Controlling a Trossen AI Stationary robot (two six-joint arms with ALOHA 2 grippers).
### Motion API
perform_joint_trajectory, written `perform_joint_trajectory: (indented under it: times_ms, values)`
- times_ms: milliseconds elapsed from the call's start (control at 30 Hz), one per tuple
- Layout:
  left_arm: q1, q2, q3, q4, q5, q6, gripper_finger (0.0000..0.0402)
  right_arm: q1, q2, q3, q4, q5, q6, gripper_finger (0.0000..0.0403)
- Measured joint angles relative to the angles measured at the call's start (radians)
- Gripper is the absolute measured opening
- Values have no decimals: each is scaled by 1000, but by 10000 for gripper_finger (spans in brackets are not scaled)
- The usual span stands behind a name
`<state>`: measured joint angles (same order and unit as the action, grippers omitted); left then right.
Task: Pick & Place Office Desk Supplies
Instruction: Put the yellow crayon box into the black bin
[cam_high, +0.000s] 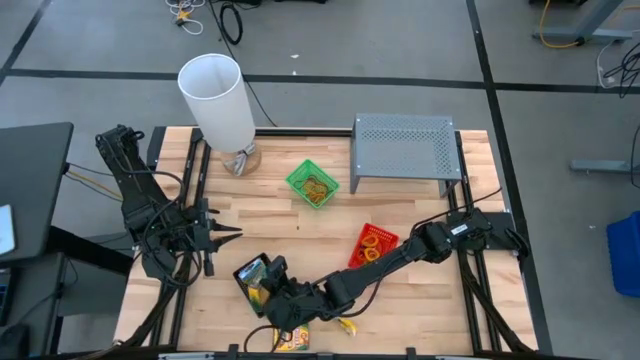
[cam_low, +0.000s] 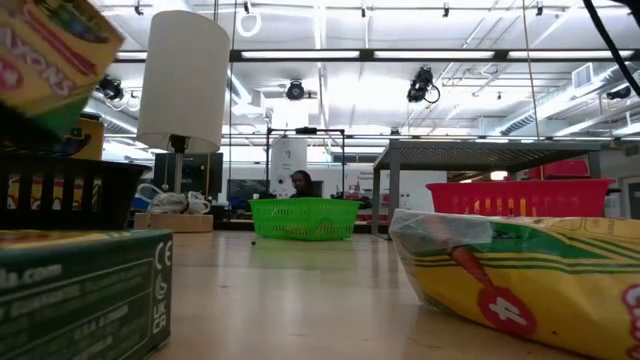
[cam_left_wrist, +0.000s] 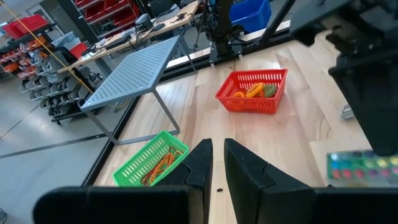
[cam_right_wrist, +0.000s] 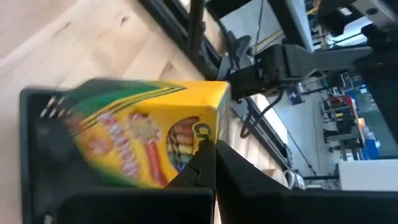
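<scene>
Reaching toward 10 o'clock, the right gripper (cam_high: 262, 283) is seen with jaws pinched on a crayon box (cam_right_wrist: 146, 140) just above the black tray (cam_high: 252, 272), while the nearly closed left gripper (cam_high: 228, 236) waits empty nearby.

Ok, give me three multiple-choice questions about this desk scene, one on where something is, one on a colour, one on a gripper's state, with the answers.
1. Where is the green tray?
A. Near the middle of the table, left of the grey riser
B. On top of the riser
C. Under the left arm

2. What colour is the tray holding orange loop bands near the right arm?
A. Blue
B. Red
C. White

3. What is the right gripper doing?
A. Hanging open and empty
B. Holding a rubber band
C. Shut on a crayon box over the black tray

Answers: 1 A, the high view shows it there. 2 B, the red tray holds them. 3 C, the right wrist view shows the box between its fingers.
</scene>
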<state>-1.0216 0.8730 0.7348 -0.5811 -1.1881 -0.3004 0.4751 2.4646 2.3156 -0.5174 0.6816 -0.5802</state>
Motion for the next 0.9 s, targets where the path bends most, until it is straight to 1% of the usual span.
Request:
perform_joint_trajectory:
  times_ms: [233,600,800,900]
  values:
    - [0,0,0,-1,3,-3,50,-15,38,-1,-9,7,-6,0]
    - [0,0,0,-10,3,-3,50,-32,88,0,2,59,-102,0]
    - [0,0,0,-12,3,-4,50,-35,111,0,9,55,-128,0]
    - [0,0,0,-17,3,-6,50,-35,109,0,11,8,-136,0]
